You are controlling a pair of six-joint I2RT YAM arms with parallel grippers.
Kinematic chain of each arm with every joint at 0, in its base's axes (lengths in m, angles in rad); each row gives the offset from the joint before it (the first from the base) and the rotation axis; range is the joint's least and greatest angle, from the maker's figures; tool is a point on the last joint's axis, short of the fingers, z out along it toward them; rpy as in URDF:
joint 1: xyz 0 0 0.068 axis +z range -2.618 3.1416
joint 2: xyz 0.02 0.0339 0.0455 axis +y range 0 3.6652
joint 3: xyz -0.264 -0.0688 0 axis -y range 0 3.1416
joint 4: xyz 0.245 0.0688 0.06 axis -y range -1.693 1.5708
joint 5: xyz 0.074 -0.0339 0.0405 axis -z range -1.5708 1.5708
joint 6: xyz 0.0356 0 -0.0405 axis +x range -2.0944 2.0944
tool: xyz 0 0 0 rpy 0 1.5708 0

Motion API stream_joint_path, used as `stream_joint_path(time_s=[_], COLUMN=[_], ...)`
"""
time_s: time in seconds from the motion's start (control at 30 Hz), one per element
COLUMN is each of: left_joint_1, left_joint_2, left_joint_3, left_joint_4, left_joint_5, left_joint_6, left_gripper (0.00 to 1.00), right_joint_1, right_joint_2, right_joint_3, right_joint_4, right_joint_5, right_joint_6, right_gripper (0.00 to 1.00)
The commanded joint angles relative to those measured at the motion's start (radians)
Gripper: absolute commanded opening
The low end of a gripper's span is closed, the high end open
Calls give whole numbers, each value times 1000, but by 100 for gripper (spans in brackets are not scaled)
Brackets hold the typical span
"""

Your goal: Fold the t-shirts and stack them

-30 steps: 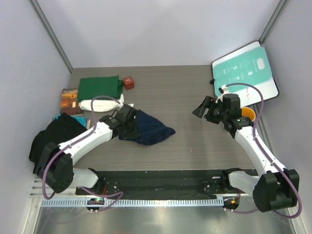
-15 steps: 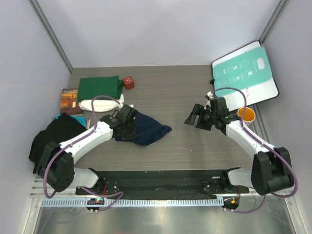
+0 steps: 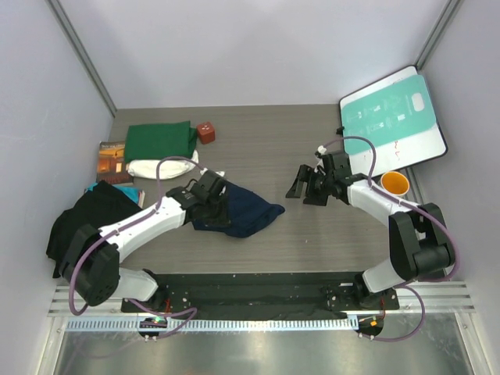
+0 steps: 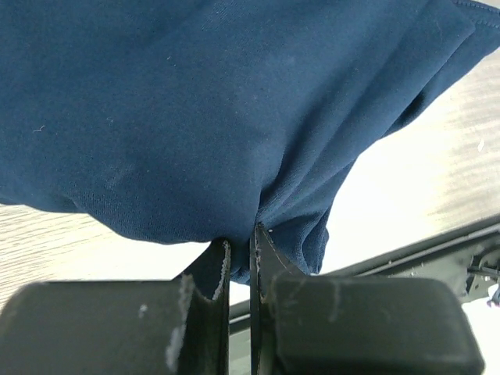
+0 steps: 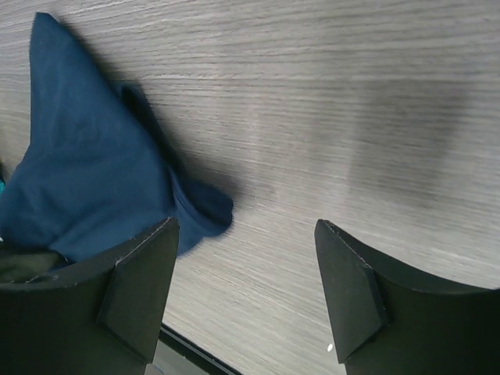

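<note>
Top view: the left gripper [image 3: 216, 194] pinches the navy shirt [image 3: 246, 216], which lies bunched left of the tabletop's [image 3: 266, 141] middle. The green shirt [image 3: 160, 141] lies in the far left corner, with the cream shirt [image 3: 160, 168] just nearer. The right gripper [image 3: 305, 186] is spread, apart from the navy shirt.

Left wrist: the fingers are pressed together on a navy fold.

Right wrist: the jaws stand wide over wood, with the navy shirt to the left.

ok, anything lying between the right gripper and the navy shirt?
Nothing: only bare table between the right gripper and the navy t-shirt; shows in the top external and right wrist views.
</note>
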Motion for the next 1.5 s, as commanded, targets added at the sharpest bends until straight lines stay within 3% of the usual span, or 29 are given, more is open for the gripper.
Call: stream_joint_path(time_s=[0.0,0.5,1.0,1.47], left_joint_1=[-42,-153,-154,-156], left_joint_2=[23,196,150,150], left_joint_3=[-6,60,66,98], left_joint_4=[38,32,19,56], left_joint_5=[54,25,-21,38], left_joint_6=[-7,18,2,-39], left_gripper=[0,0,0,0], right_joint_1=[15,28,31,31], right_joint_2=[-9,3,-38,-84], right_joint_3=[72,85,57,10], right_joint_4=[31,5,-5,-17], right_joint_5=[2,5,9,14], right_joint_6=[-5,-8,-27,-54], right_gripper=[76,76,76,76])
